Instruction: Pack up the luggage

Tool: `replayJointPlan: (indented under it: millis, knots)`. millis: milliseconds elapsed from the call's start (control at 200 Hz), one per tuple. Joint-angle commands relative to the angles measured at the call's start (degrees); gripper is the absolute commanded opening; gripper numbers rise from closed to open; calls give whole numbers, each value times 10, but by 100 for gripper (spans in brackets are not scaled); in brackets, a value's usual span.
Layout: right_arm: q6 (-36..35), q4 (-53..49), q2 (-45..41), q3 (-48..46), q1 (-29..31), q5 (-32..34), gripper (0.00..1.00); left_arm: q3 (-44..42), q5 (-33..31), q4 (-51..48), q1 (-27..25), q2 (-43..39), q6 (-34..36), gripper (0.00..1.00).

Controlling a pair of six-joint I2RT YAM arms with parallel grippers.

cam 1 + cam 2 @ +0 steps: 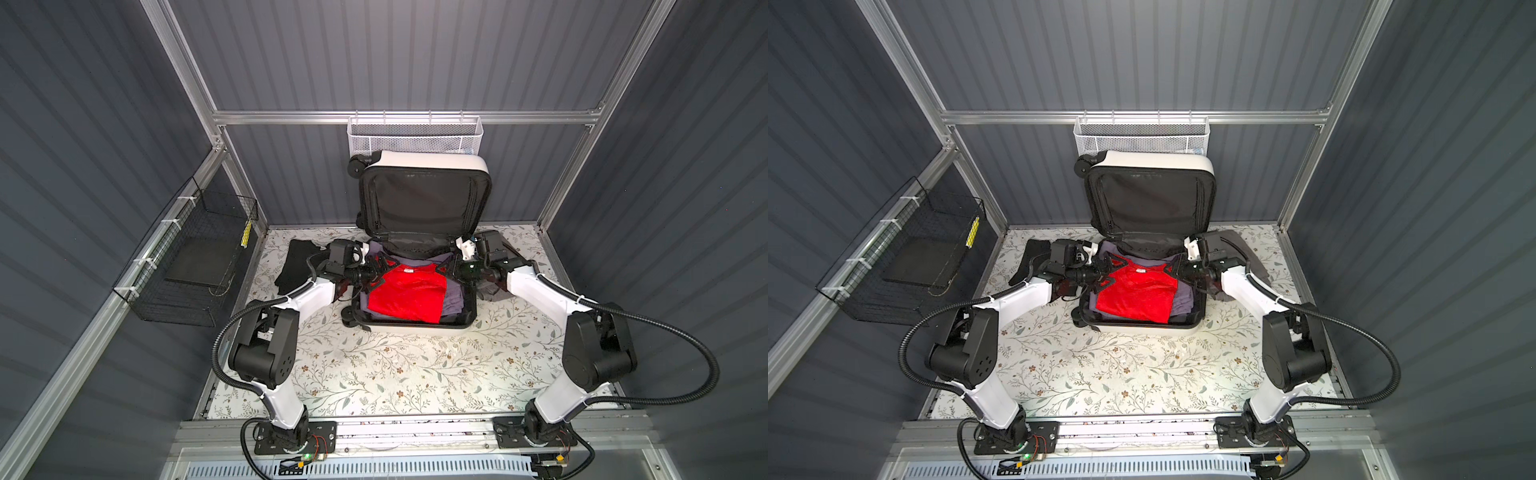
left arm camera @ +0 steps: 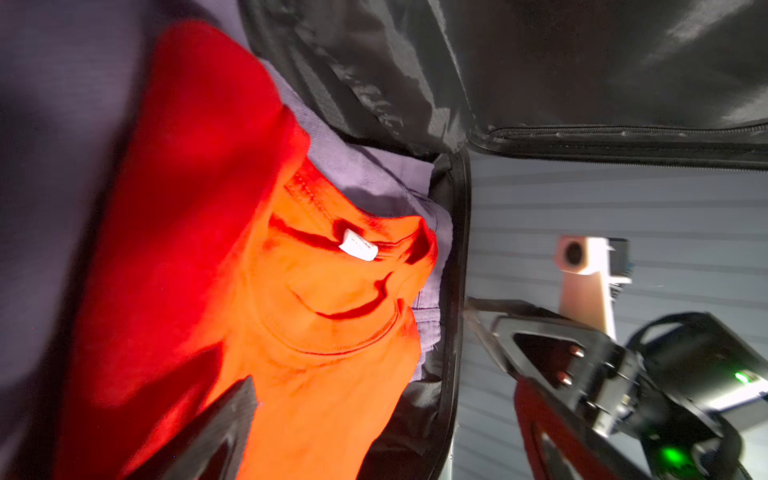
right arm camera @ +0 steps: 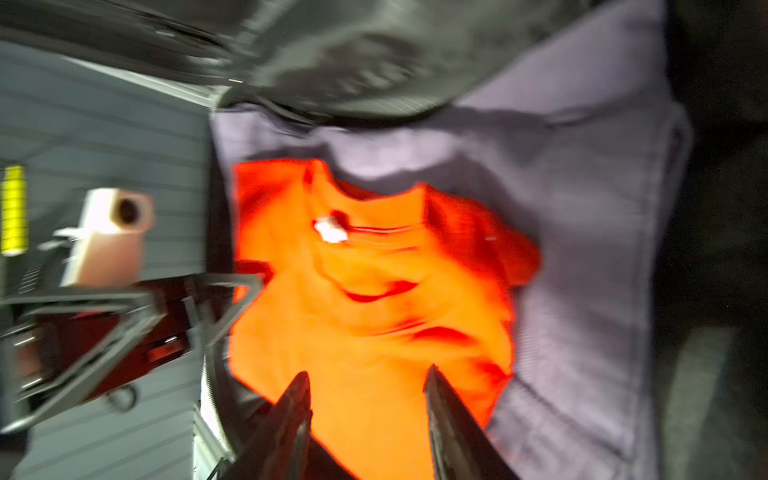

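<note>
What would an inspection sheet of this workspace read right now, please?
Surface: floral table, flat.
Job's things: luggage open, lid upright; red shirt lies on a purple garment in its base.
Clutter: black garment left of the luggage, grey garment right of it, both on the table.
Grippers: left gripper open at the shirt's collar end; right gripper open over the shirt.
Cables: black conduits loop beside both arms, away from the luggage.
Surroundings: white basket on the back rail, black basket on the left rail.
</note>
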Motion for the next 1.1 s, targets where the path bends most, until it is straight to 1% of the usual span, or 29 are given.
replayJointPlan:
  millis: [0,150,220,305,420,540,640,810,825,860,945,1096]
  knots:
    - [10,4,-2,-5,29,-17,46,35,-2,-19,-5,-20,30,100]
    - [34,39,23,-20,53,-16,46,64,-9,-52,-5,-15,58,100]
    - [43,56,42,-27,52,-17,46,86,-19,-82,-5,-18,83,100]
    - [35,52,67,-19,49,-8,46,113,-37,-125,-3,-27,115,100]
    - [29,63,91,-14,35,-15,46,124,-53,-155,11,-51,133,100]
    - [28,63,104,-2,22,-27,46,108,-73,-174,32,-89,139,100]
    - [24,62,95,9,16,-40,47,87,-99,-195,53,-125,144,100]
    - [16,53,46,22,15,-55,49,27,-166,-236,93,-190,140,100]
    - [16,53,41,21,15,-55,50,21,-185,-238,97,-195,137,100]
    - [17,56,29,20,14,-57,51,6,-201,-239,103,-206,132,100]
    - [21,58,1,14,15,-57,56,-24,-219,-243,111,-219,124,100]
    - [15,63,-49,0,14,-49,77,-73,-229,-237,127,-216,100,100]
